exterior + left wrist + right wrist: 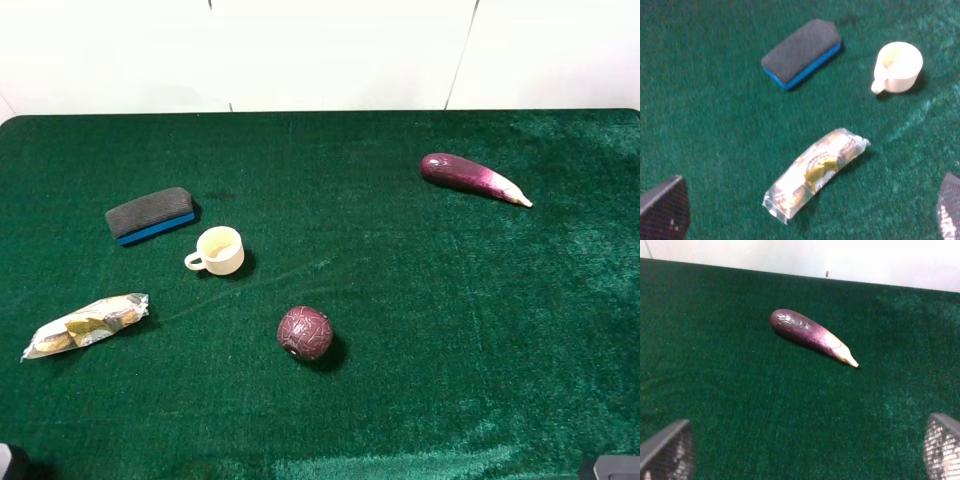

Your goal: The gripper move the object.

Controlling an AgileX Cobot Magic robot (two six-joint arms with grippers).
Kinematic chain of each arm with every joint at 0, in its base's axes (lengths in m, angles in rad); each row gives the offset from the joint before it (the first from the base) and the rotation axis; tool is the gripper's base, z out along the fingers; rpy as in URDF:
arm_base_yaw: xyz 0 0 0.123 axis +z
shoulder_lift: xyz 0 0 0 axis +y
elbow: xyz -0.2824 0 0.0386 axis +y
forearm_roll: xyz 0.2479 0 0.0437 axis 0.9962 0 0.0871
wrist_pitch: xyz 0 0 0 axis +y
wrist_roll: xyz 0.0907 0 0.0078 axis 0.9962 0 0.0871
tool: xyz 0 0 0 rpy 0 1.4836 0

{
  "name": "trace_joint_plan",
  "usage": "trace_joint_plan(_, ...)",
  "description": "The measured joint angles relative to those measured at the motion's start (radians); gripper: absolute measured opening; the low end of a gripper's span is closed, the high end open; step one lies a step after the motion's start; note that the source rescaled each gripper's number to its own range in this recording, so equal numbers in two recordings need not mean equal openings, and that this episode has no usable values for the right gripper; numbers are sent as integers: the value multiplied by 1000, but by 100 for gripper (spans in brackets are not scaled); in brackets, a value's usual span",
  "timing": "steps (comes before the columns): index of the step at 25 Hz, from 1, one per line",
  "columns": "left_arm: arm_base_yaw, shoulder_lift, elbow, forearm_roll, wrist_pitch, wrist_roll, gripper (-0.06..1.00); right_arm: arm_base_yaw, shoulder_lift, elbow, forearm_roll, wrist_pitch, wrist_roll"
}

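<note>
The object, a clear plastic packet with tan and yellow contents, lies flat on the green cloth at the left front. In the left wrist view the packet lies between and ahead of my left gripper. That gripper is open, its black fingers spread wide and apart from the packet. My right gripper is open and empty above bare cloth, well short of the purple eggplant. In the high view only dark bits of both arms show at the bottom corners.
A grey-and-blue eraser block and a cream cup lie behind and to the right of the packet. A dark red ball sits at the middle front. The eggplant lies at the back right. A white wall borders the table's far edge.
</note>
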Motion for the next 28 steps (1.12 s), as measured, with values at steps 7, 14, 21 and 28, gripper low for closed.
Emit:
trace_joint_plan(7, 0, -61, 0, -7, 6, 37, 100, 0, 0, 0, 0, 0, 1)
trace_joint_plan(14, 0, -61, 0, -9, 6, 40, 100, 0, 0, 0, 0, 0, 1)
trace_joint_plan(21, 0, -61, 0, -10, 6, 41, 100, 0, 0, 0, 0, 0, 1)
trace_joint_plan(28, 0, -61, 0, -10, 6, 41, 100, 0, 0, 0, 0, 0, 1)
